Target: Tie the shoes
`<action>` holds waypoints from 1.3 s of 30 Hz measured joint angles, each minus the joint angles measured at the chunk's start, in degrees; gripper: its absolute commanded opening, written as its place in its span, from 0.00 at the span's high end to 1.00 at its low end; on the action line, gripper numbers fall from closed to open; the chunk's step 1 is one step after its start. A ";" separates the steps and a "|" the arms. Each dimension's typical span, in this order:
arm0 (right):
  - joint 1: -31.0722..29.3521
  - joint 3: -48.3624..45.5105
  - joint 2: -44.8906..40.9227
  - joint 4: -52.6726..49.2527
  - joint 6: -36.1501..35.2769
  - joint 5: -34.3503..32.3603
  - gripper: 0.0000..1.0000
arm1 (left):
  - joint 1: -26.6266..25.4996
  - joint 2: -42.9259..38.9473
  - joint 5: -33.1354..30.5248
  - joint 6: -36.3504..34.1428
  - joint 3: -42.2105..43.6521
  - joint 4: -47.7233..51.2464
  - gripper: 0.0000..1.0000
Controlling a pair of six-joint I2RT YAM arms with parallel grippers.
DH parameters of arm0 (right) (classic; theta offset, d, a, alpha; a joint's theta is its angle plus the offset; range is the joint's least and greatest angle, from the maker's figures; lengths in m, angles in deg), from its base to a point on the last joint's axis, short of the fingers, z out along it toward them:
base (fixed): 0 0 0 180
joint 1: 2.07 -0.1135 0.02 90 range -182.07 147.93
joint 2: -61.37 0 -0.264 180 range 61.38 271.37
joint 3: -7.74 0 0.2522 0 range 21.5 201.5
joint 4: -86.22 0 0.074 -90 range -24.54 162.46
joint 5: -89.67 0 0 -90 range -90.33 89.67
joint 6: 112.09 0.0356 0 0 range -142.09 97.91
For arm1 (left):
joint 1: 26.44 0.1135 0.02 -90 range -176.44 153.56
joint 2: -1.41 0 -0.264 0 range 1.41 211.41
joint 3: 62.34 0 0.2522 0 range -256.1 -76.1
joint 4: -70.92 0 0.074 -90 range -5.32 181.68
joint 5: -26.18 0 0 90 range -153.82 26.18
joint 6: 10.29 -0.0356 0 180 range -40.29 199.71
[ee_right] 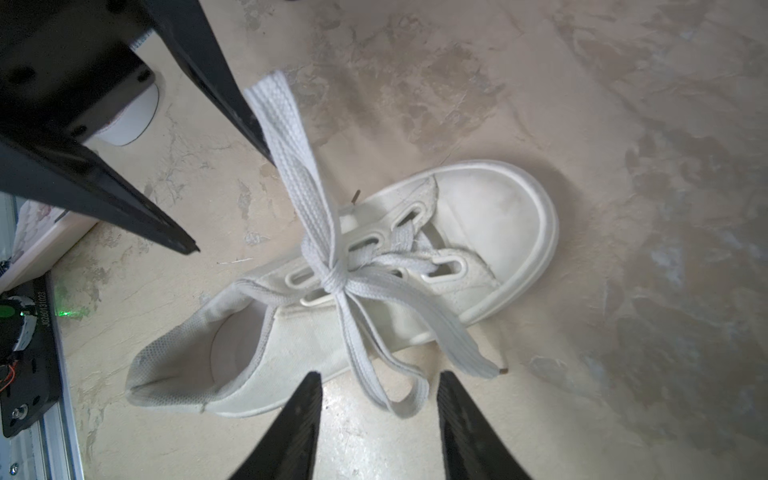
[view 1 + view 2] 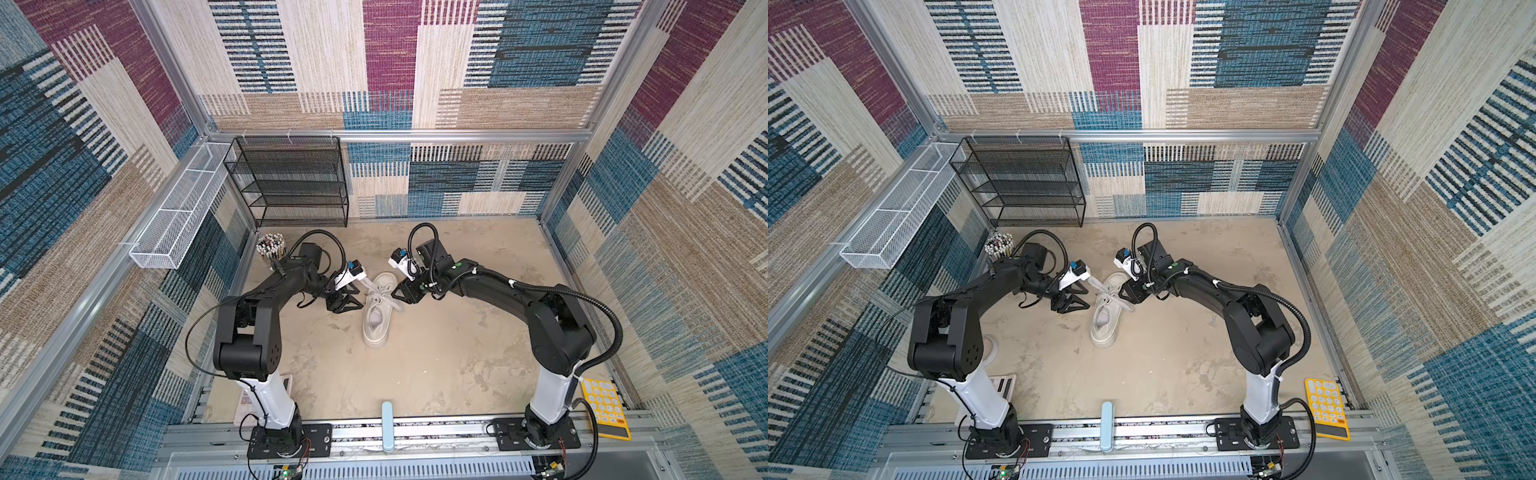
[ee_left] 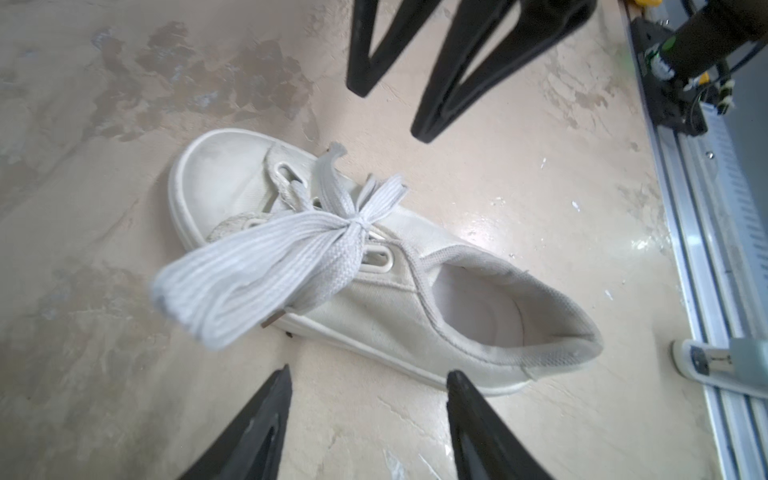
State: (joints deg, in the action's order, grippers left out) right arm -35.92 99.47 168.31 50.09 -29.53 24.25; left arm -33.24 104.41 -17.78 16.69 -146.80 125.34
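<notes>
The shoe (image 2: 376, 318) lies mid-table (image 2: 436, 374). Its long axis runs away from the rail (image 2: 436, 432), with the heel (image 2: 374, 338) nearest and the toe (image 2: 384, 279) farthest, leaning slightly rightward in both top views. The laces are drawn into a bow across the middle, its knot (image 3: 353, 226) cinched at the centre.

The claws flank the shoe across that axis, level with the knot. The left claw (image 3: 370, 371) stands just beside the shoe, fingers apart and holding nothing. The left loop (image 1: 286, 137) rises toward it along one finger (image 1: 232, 104), though I cannot tell whether they touch. The right claw (image 1: 381, 372) is the nearer of the two. Its fingers are also apart, and the right loop (image 1: 401, 401) lies between them, unclamped.

The bow looks formed. If it needs snugging, each claw would close on its own loop and pull outward, square to the shoe's length.
</notes>
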 measured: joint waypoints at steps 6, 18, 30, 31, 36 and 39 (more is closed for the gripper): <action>1.22 0.66 0.31 -0.28 -0.42 1.18 0.54 | -2.67 0.79 -3.67 -2.05 1.92 -4.46 0.40; 1.22 0.04 0.52 -0.31 -2.54 4.81 0.57 | -2.71 2.75 -3.89 -1.99 -0.13 -7.45 0.64; -1.44 3.04 4.81 1.70 -2.64 8.46 0.59 | -3.08 4.24 -2.32 -1.57 -1.51 -8.28 0.97; -1.49 3.39 5.03 1.84 -2.64 8.50 0.59 | -3.08 4.24 -2.32 -1.55 -1.51 -8.31 1.00; -1.66 4.31 5.60 2.40 -2.64 8.90 0.59 | -3.10 3.85 -2.34 -1.44 -1.51 -8.33 1.00; -2.10 5.22 6.45 2.40 -2.86 8.87 0.59 | -3.10 3.37 -2.47 -1.42 -1.27 -8.35 1.00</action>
State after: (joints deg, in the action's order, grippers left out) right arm -38.02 104.70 174.76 52.49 -32.40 33.12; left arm -36.35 107.78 -20.25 15.27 -148.07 116.99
